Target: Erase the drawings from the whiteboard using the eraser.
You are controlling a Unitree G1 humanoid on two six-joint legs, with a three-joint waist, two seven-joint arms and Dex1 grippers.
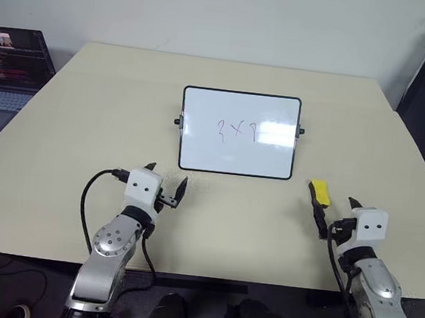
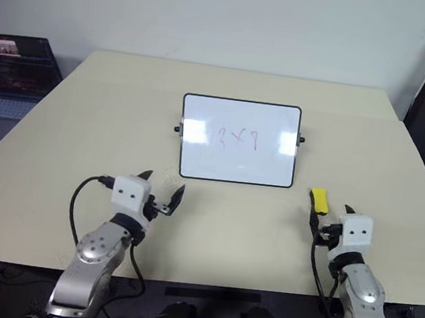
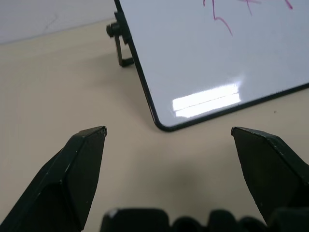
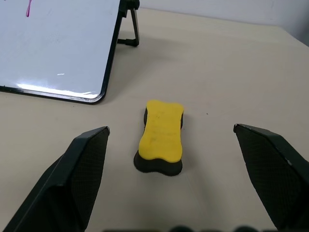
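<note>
Right gripper [image 1: 335, 212]: fingers spread wide, holding nothing, hovering low over the table [image 1: 60, 158] and lined up on the eraser.
Left gripper [image 1: 166, 183]: jaws wide too, empty, just short of the whiteboard's lower left corner.
Eraser [image 4: 161, 131]: yellow top, dark base, flat on the table, just off the whiteboard's lower right corner and directly ahead of the right gripper, not touched.
Whiteboard [image 1: 238, 133]: propped at a tilt on its side stands, mid-table.
Drawings [image 1: 236, 129]: reddish squiggles at the board's centre, all there.
Laptop [image 1: 7, 69]: open, off the table's far left.
</note>
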